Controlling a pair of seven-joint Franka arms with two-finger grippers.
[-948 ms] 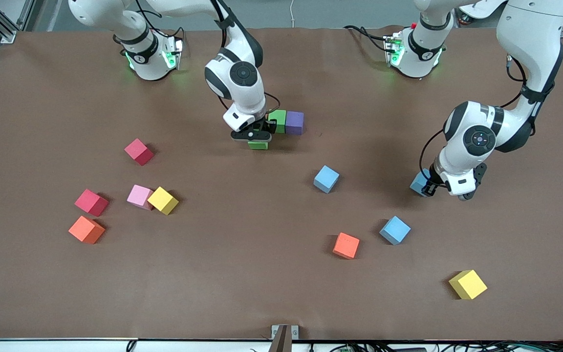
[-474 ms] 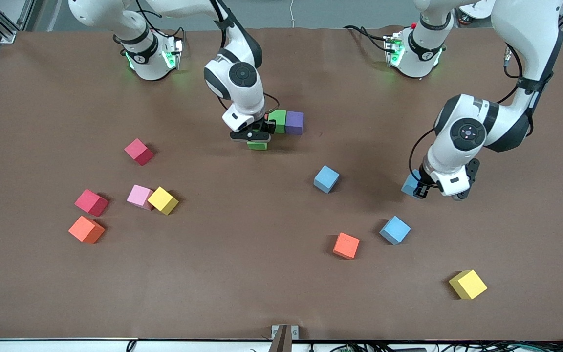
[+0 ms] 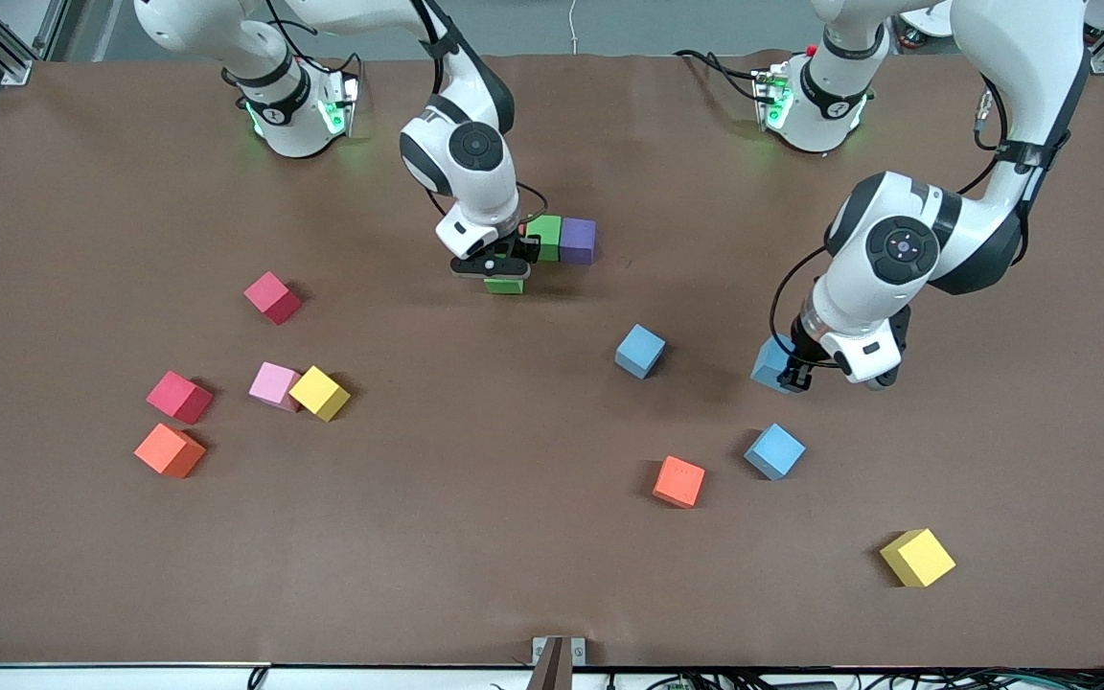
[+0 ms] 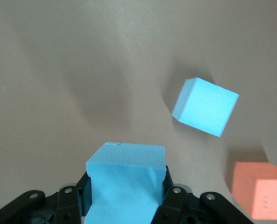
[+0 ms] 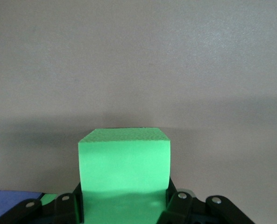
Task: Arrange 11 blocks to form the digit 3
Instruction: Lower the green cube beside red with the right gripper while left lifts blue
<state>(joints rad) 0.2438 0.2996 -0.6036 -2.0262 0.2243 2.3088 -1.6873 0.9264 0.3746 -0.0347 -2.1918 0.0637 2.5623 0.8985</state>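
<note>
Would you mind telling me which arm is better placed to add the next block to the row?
Right: the right gripper holds a green block beside the green-and-purple pair.

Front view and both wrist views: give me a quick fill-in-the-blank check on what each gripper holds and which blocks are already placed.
1. The left gripper is shut on a ____ block.
2. The right gripper is shut on a ____ block.
3. On the table, the placed green block touches a ____ block.
4. The pink block touches a ____ block.

Missing words: light blue; green; purple; yellow
</note>
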